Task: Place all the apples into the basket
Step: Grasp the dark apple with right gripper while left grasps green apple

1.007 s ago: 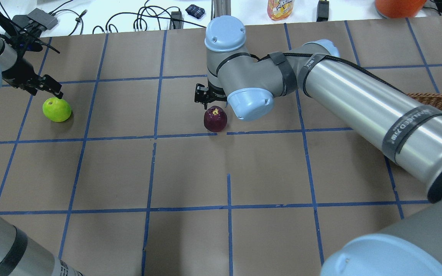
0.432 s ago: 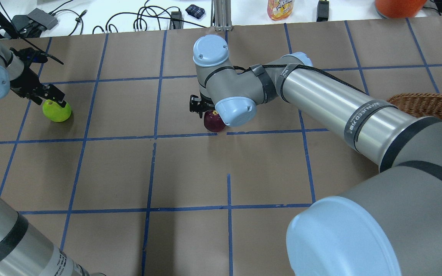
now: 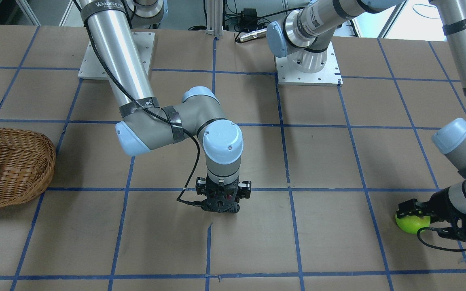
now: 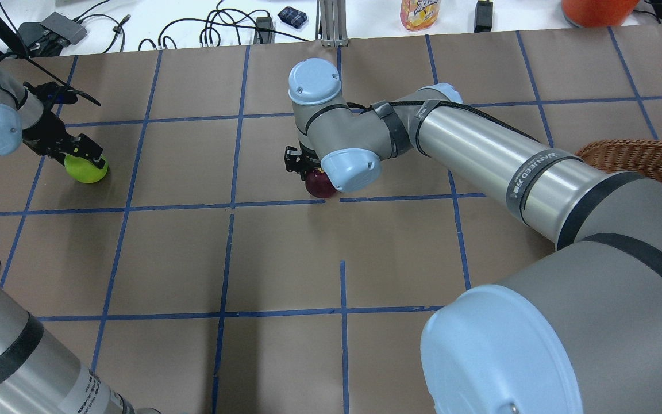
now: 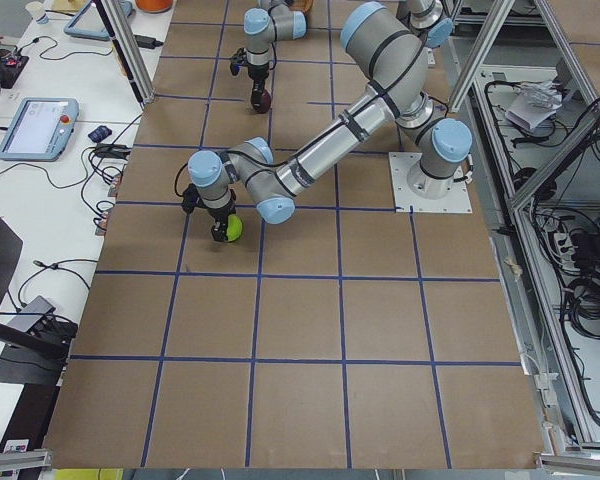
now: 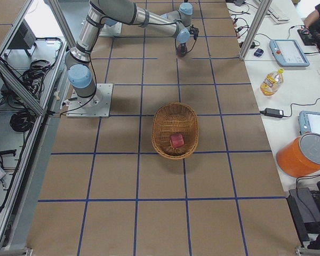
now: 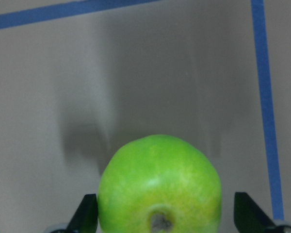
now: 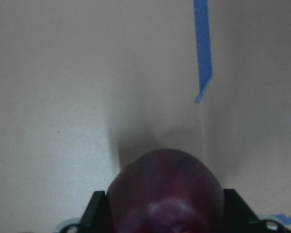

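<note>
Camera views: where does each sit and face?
Front-facing: across the table, facing the robot; both arms.
Overhead: behind its shoulders, looking forward; both arms.
Exterior left: table's end; left arm near, bright green apple.
Exterior right: opposite end; right arm, oval woven wicker basket.
Left wrist: down past left end effector at that apple.
Right wrist: down past right end effector at dark maroon apple.
Shared: front-facing and overhead both show that green apple.

Brown blue-gridded table (image 4: 285, 259); white side bench (image 6: 304, 88), orange bucket (image 6: 304, 154).
</note>
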{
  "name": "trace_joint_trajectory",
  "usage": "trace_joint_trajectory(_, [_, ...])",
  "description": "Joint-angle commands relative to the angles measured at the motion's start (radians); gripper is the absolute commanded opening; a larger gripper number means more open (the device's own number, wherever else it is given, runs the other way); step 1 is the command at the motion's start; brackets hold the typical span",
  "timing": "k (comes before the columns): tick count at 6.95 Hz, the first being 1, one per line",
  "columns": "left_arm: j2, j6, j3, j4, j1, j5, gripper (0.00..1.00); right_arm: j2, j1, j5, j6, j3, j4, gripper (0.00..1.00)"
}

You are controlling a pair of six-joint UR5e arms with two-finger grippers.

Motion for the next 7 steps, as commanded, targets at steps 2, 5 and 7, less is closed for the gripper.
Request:
trace_joint_trajectory(2, [0.04,-0.092,0.016,-0.068,-0.024,0.004,0.17,-0.097,-0.05,0.004,-0.054,-0.001,0.071,0.27])
trace_joint_trajectory(5, [0.167,-0.398,-0.051,-0.16,-0.209,-0.142,0.11,-0.304,-0.385,-0.008,-0.437,0.075,0.281,0.14])
trace_joint_trajectory(7, [0.194,-0.72,-0.085,-0.124,-0.453,-0.163,0.1,-0.404,-0.627,-0.005,-0.772,0.207,0.262,0.11])
